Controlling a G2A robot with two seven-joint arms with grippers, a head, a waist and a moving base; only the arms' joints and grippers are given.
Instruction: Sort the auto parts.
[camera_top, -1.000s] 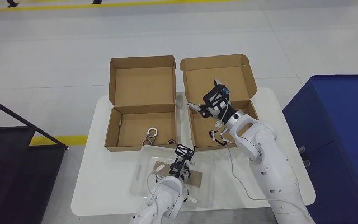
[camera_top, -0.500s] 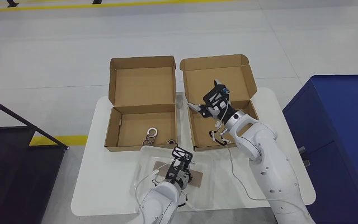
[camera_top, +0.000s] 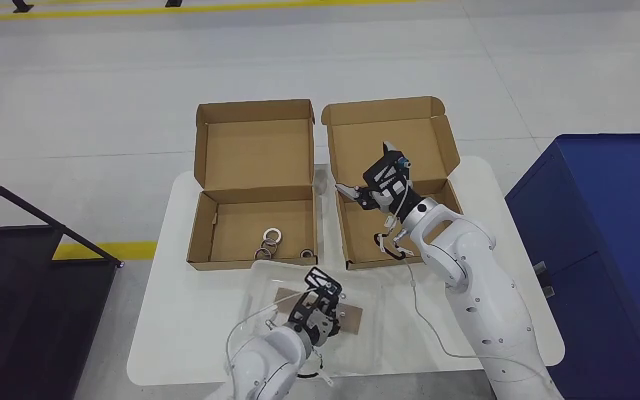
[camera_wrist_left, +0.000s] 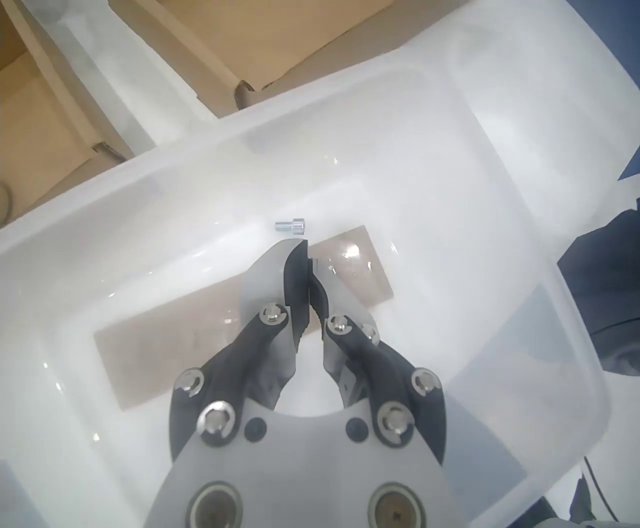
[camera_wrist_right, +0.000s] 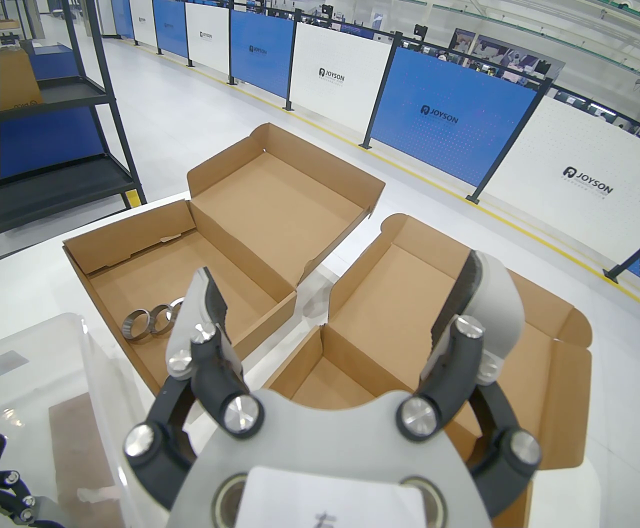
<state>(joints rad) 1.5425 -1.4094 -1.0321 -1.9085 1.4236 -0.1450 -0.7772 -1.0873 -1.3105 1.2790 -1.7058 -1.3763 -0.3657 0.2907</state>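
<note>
Sorting looks partly done: the rings (camera_wrist_right: 145, 322) already lie in the left box (camera_top: 235, 225), one bolt (camera_wrist_left: 291, 226) waits in the clear tub (camera_wrist_left: 500, 165) just beyond the clenched left claw (camera_wrist_left: 306, 252), which grasps nothing visible, and the right claw (camera_wrist_right: 338, 264) hangs released above the right box (camera_wrist_right: 380, 310).

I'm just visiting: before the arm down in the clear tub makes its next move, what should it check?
1. Bolt lying free in the clear tub: ok.
2. Left gripper open for a grab: not ok, it is shut, with its tips just short of the bolt.
3. Right gripper open and holding nothing: ok.
4. Right box open under the right gripper: ok.
5. Rings lying inside the left box: ok.
</note>
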